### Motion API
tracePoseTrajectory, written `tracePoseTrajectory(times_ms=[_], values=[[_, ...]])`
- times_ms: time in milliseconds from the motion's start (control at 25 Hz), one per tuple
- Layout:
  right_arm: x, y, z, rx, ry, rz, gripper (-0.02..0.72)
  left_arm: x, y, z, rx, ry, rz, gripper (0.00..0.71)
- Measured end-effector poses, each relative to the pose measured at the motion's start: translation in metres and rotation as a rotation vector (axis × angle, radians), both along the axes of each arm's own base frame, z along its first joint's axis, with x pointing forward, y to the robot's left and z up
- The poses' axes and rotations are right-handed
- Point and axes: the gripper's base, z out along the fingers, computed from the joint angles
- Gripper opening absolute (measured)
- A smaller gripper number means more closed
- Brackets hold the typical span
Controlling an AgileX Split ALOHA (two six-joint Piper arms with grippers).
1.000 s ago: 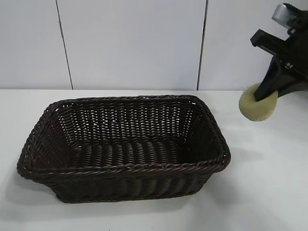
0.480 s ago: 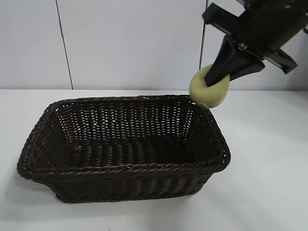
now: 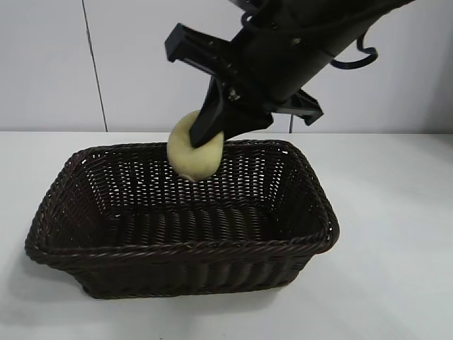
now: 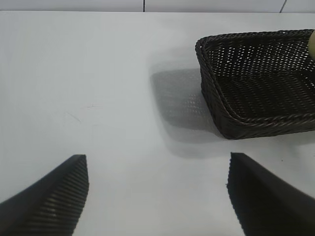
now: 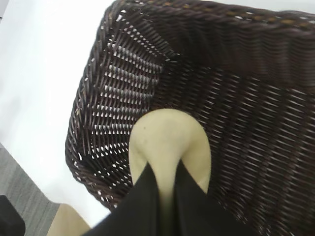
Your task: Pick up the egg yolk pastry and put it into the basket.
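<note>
Egg yolk pastry (image 3: 192, 151) is getting pinched tight between the right gripper (image 3: 207, 134) fingers, hanging over the basket (image 3: 184, 244); left gripper (image 4: 157, 196) is sitting wide open, holding nothing.

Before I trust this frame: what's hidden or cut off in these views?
- Exterior view: right gripper fingertips lie against the egg yolk pastry, so its upper right part is covered; the left arm is out of frame.
- Left wrist view: the picture edge cuts off the basket and all but a sliver of pastry.
- Right wrist view: fingers cover the pastry's held part.
</note>
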Motion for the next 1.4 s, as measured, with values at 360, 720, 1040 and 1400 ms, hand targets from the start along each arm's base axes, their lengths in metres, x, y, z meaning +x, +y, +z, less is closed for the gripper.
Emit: tracePoseTrajectory(times_ms=[360, 720, 1040, 1400], values=[[0.015, 0.014, -0.057, -0.069, 0.044, -0.036, 0.024, 0.000, 0.000, 0.000, 0.000, 0.002, 0.000, 0.568], [0.020, 0.016, -0.069, -0.079, 0.045, -0.055, 0.295, 0.000, 0.000, 0.000, 0.000, 0.003, 0.000, 0.568], [0.019, 0.023, -0.056, -0.065, 0.109, 0.002, 0.558, 0.000, 0.000, 0.000, 0.000, 0.003, 0.000, 0.568], [0.037, 0.033, -0.001, -0.127, 0.081, 0.052, 0.559, 0.000, 0.000, 0.000, 0.000, 0.003, 0.000, 0.568]])
